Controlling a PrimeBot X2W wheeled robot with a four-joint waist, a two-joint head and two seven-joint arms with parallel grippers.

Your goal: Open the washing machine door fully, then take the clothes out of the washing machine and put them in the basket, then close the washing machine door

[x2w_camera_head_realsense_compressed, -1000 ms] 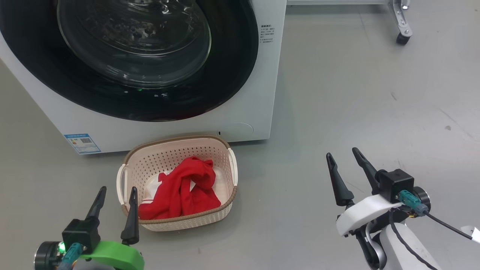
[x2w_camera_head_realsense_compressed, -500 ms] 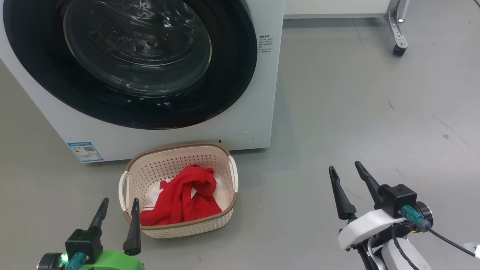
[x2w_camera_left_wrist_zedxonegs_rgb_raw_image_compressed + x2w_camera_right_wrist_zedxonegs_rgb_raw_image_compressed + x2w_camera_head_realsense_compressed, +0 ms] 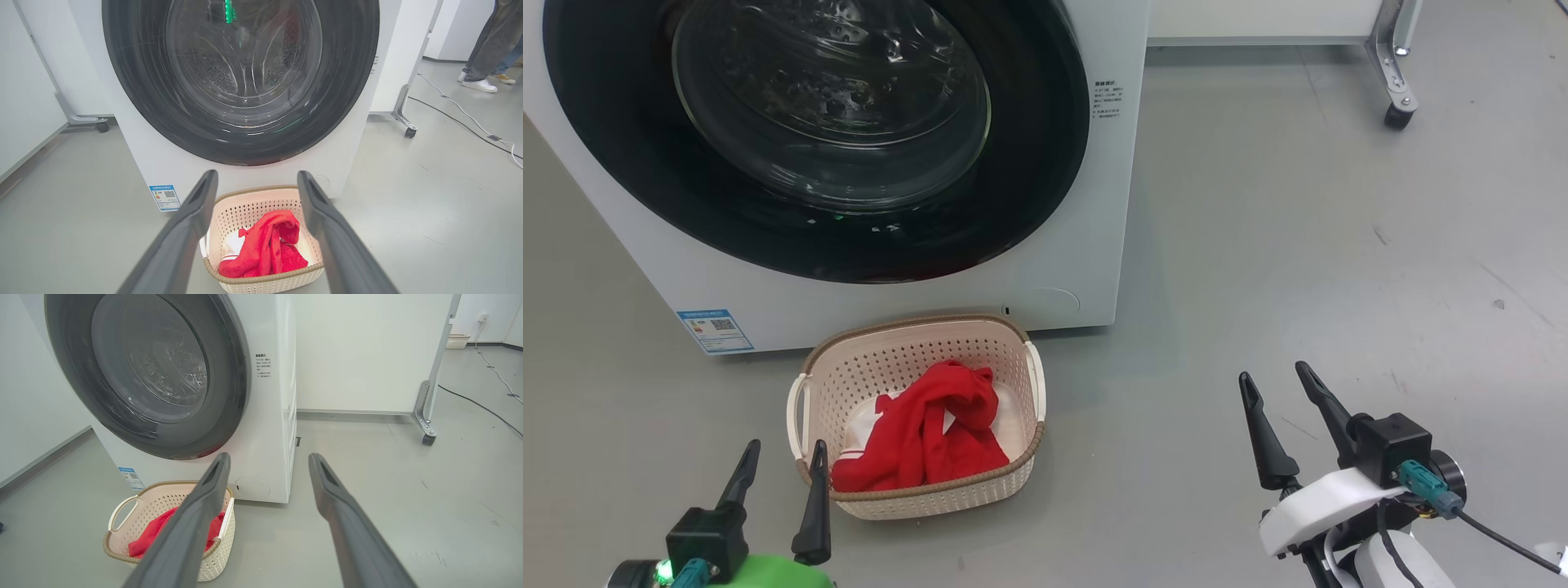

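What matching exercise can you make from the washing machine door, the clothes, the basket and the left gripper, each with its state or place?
1 washing machine door
2 clothes
3 basket
4 left gripper

A in front of the washing machine
B closed
C jaws open, empty
D inside the basket

Pairs: 1-B, 2-D, 3-A, 4-C

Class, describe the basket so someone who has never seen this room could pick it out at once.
Find the white washing machine with the round black-rimmed door. On the grey floor right before it sits the basket: cream, perforated, brown woven-look rim, white side handles. The bright red garment inside marks it out.
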